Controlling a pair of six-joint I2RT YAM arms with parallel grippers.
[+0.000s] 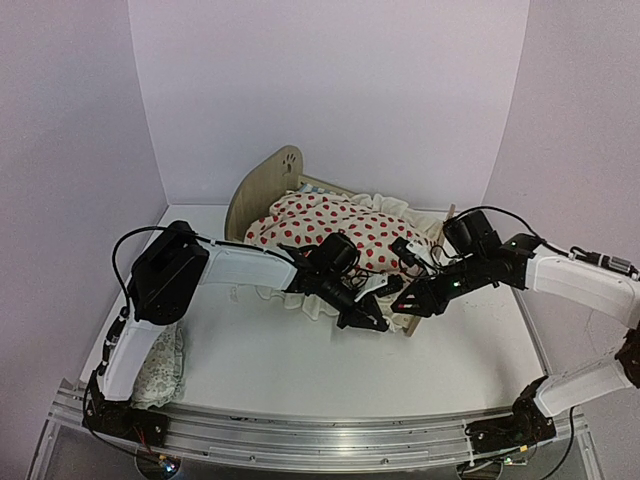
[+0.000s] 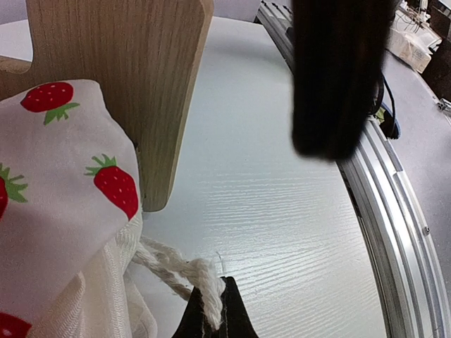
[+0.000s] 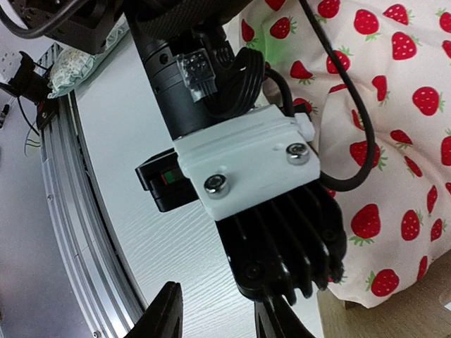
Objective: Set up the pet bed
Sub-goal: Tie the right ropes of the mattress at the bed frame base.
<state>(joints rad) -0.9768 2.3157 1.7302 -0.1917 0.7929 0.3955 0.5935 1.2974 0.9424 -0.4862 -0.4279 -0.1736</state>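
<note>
An aluminium rail [image 1: 320, 440] runs along the bottom edge of the overhead view, with both arm bases bolted to it and the white table [image 1: 300, 385] stretching up behind. At lower left, beside the left arm's base, lies a small pale patterned pillow [image 1: 160, 372]. The pet bed [image 1: 262, 190] stands in the middle of the frame, angled from upper left to centre right. It is made of light plywood, and its rounded headboard [image 1: 255, 195] at upper left has a paw-print cutout near the top. A cream blanket [image 1: 340, 225] printed with red strawberries is heaped over it, and its ruffled edge spills off the near side onto the table. The left wrist view shows the plain, lower footboard [image 2: 120, 84] upright on the table with the blanket bulging against it. The left gripper [image 2: 211, 317] is closed, pinching a twisted white strand of the blanket's fringe. The right gripper [image 3: 218, 317] sits just beside it near the footboard corner, its jaws partly apart with nothing between them.
</note>
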